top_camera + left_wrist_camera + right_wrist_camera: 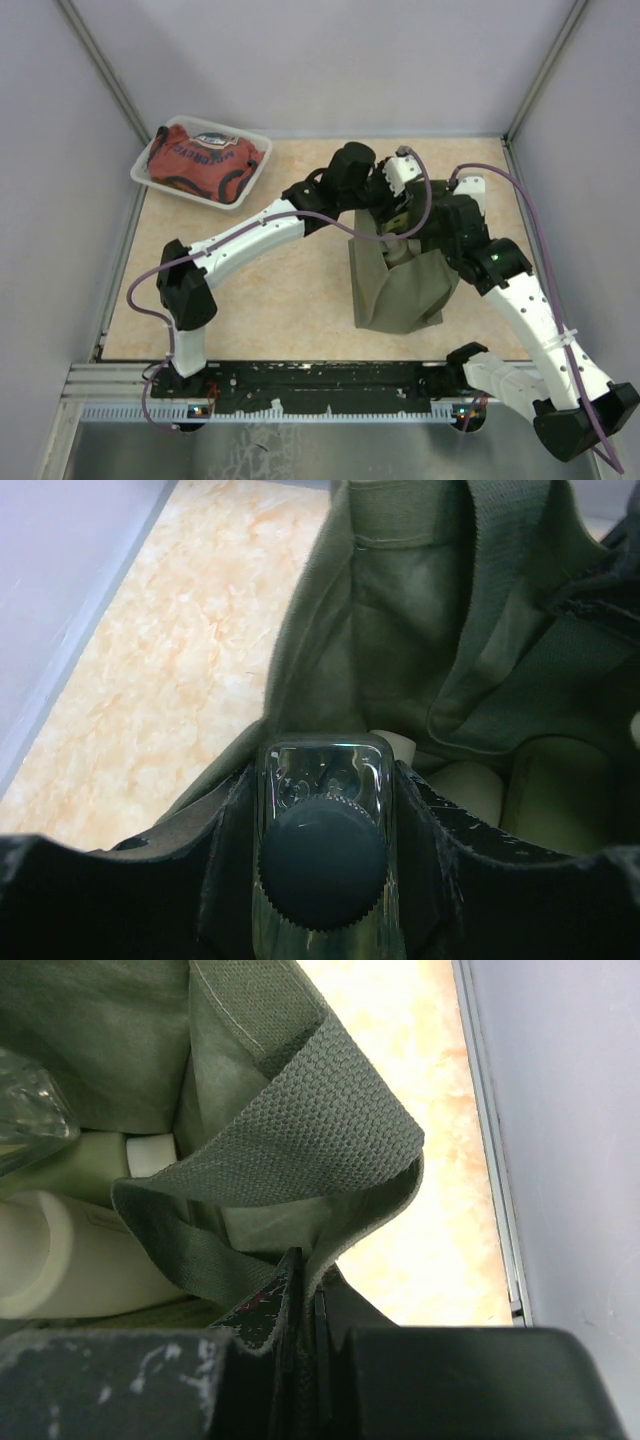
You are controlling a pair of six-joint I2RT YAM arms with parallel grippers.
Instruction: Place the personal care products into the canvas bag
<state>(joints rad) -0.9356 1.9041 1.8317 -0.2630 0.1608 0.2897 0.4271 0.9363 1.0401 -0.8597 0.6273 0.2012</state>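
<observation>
From above, my arms crowd over the canvas bag (pixel 400 290), hiding its mouth. In my left wrist view, the clear bottle (pixel 322 780) in my left gripper (pixel 322 820) runs off the bottom edge, and the pale bottles (pixel 465 785) deeper in sit half behind folds (I can't count them). Beside my right gripper (pixel 305 1305), the strap (pixel 290 1150) covers much of the interior, and the left edge cuts a cream bottle (pixel 70 1260).
</observation>
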